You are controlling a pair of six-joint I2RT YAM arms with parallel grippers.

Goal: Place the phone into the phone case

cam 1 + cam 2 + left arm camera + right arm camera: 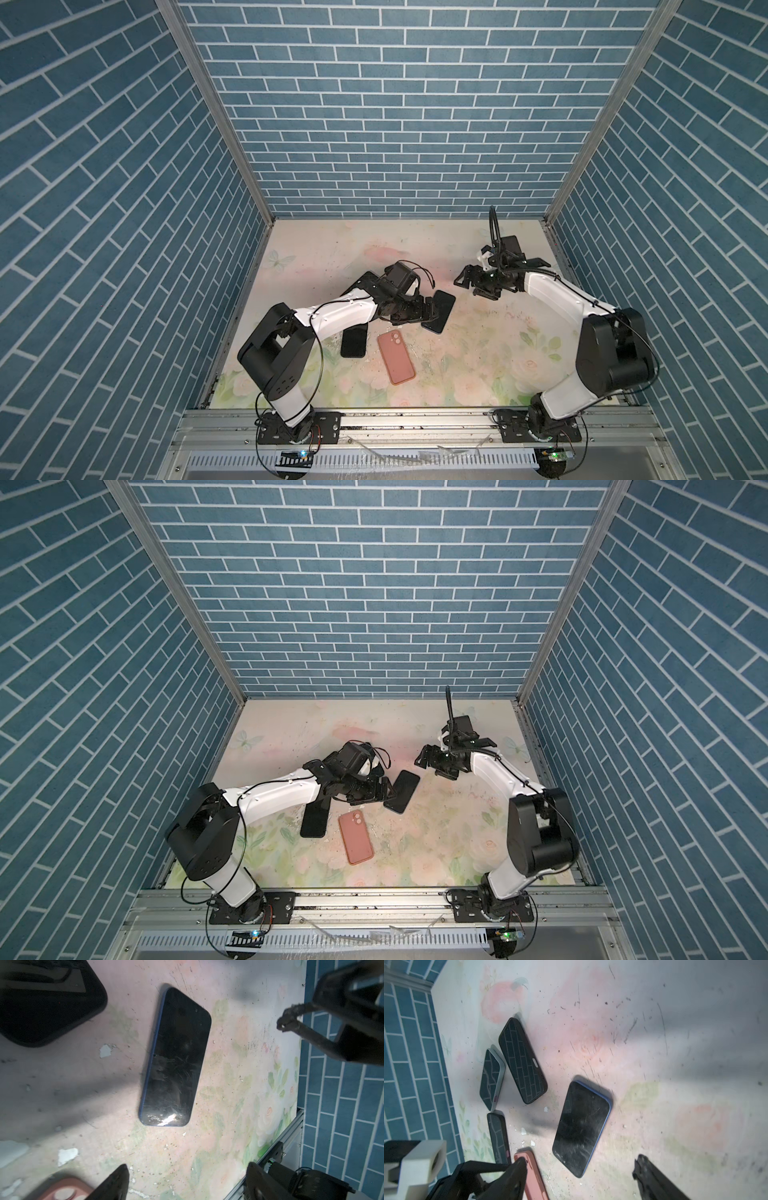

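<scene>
The phone point(439, 311) point(402, 792) lies flat and screen up on the floral mat; its glass is dark and scratched and its rim is blue. The pink phone case point(396, 357) point(355, 838) lies just in front of it, apart from it, its camera cutout at the far end. My left gripper point(428, 313) point(187, 1176) hovers open at the phone's left edge with nothing between its fingers. In the left wrist view the phone point(176, 1059) lies beyond the fingertips. My right gripper point(467, 286) point(579, 1167) hangs open and empty, behind and to the right of the phone point(581, 1126).
A black phone point(354, 340) lies left of the pink case, partly under the left arm. The right wrist view shows more dark phones point(522, 1061) point(492, 1080) near the left wall. Blue brick walls enclose the mat; a metal rail point(415, 419) runs along the front.
</scene>
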